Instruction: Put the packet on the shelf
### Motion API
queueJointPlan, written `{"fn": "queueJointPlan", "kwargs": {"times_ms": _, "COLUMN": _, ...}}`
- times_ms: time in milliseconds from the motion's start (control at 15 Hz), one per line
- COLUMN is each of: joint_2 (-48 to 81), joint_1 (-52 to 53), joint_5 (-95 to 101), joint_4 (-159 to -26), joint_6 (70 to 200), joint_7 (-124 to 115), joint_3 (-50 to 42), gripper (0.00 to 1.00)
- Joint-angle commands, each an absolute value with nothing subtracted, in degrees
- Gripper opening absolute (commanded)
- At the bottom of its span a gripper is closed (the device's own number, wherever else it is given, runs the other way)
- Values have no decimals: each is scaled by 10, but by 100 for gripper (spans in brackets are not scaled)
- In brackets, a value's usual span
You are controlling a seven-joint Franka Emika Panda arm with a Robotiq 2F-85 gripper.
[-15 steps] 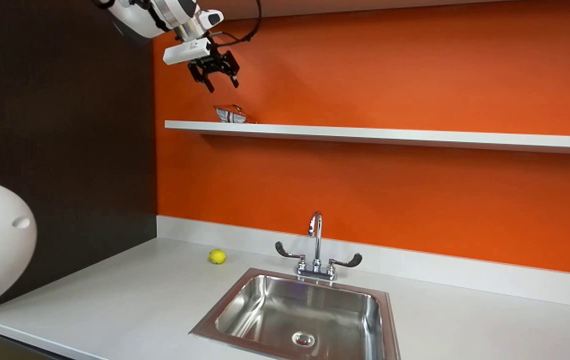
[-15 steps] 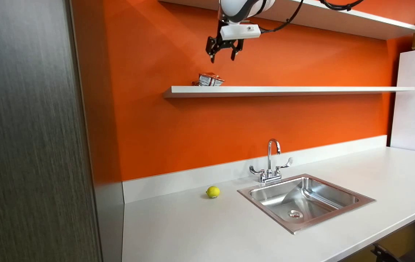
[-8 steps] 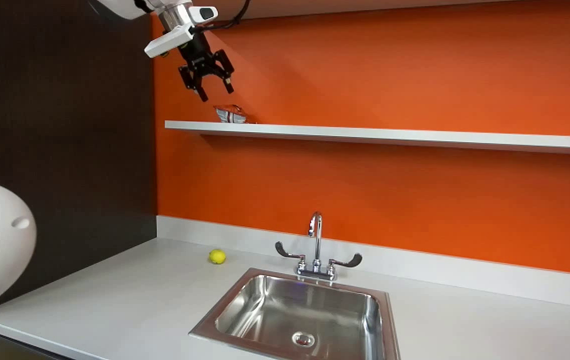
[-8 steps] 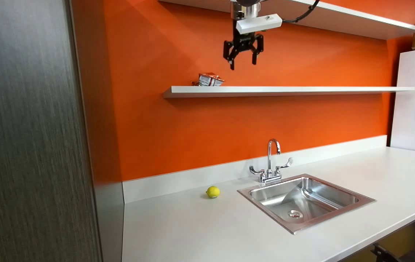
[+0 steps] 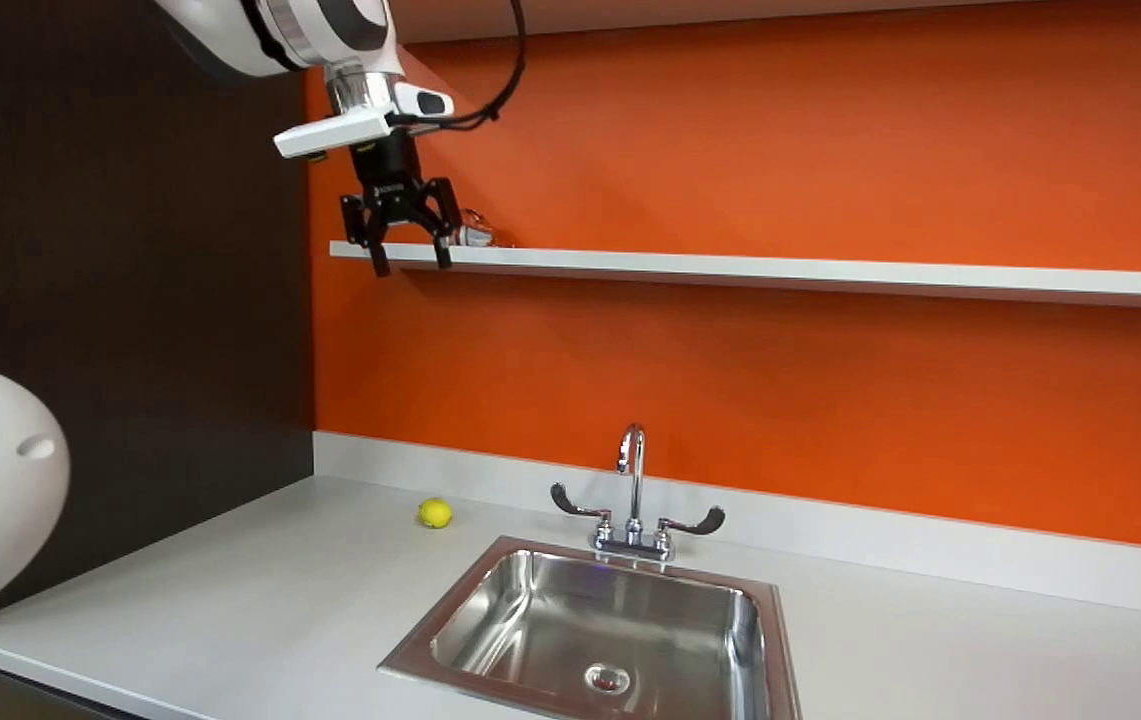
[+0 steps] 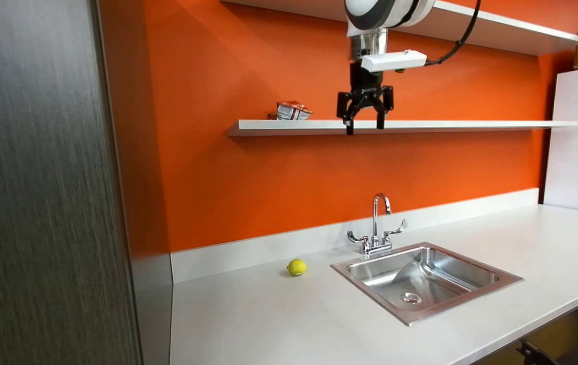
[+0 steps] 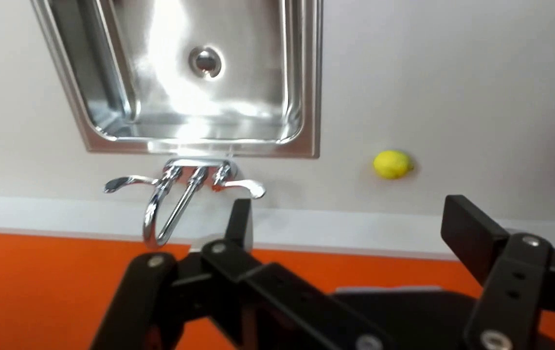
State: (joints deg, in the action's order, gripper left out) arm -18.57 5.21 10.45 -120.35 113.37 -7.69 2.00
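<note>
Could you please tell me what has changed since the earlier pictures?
In an exterior view, the gripper has moved down and right, in front of the lower shelf, and tilts less. Nothing was grasped or released; its jaws stay open. The red and silver packet on that shelf and the lemon on the counter stayed put.

Exterior views, two: faced orange wall (image 5: 730, 400) across counter (image 5: 210, 590), shared shelf (image 6: 451, 124), sink (image 5: 461, 595); wrist view: looked steeply down

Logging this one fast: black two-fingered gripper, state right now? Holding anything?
Black two-fingered gripper: open, holding nothing; the crinkled red-and-silver packet sits on the long white shelf, apart from it.
</note>
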Motion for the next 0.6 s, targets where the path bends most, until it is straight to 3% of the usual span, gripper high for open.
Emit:
{"fn": "queueJointPlan", "kwargs": {"times_ms": 0, "joint_2": -223, "joint_1": 47, "joint_5": 42, "joint_4": -1287, "joint_6": 1143, "joint_7": 18, "joint_3": -4, "gripper": 100}}
{"fn": "queueJointPlan", "kwargs": {"times_ms": 333, "joint_2": -236, "joint_1": 36, "joint_5": 43, "joint_4": -1364, "joint_6": 1144, "joint_7": 51, "joint_3": -17, "gripper": 100}}
{"fn": "queueJointPlan", "kwargs": {"times_ms": 533, "joint_2": -211, "joint_1": 36, "joint_5": 42, "joint_4": -1340, "joint_6": 1135, "joint_7": 34, "joint_3": -10, "gripper": 100}}
